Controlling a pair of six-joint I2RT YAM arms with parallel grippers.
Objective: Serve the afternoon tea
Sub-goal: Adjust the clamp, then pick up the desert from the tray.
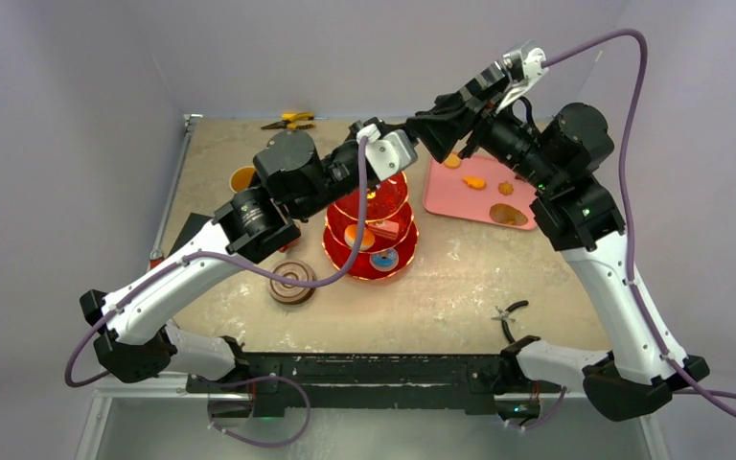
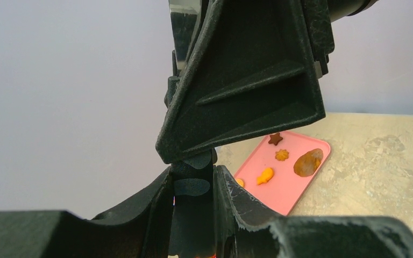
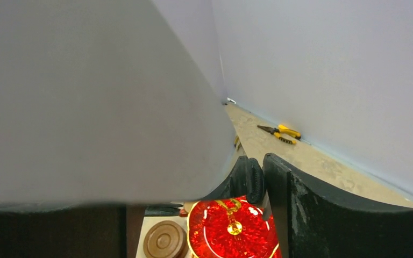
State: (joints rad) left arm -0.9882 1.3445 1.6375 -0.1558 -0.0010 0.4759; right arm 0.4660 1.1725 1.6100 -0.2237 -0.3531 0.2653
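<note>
My left gripper has its fingers narrowly apart with something dark between them; whether it grips, I cannot tell. My right gripper stands at its 2 o'clock; whether it is open or shut, I cannot tell. The red translucent three-tier stand sits upright lower than both, gold handle up and nearer my left. Around it lie the beige mottled tabletop and pale lilac walls.

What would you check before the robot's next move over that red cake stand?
1. Red stand upright on the table: ok.
2. Room between the grippers: not ok; the left gripper and the right gripper crowd together above the stand.
3. What the left gripper holds: cannot tell; something dark sits in its jaws.
4. Right gripper open or shut: cannot tell.
5. Pastries all off the pink tray: not ok; several lie there.
6. Brown cup standing clear of both grippers: ok.
</note>
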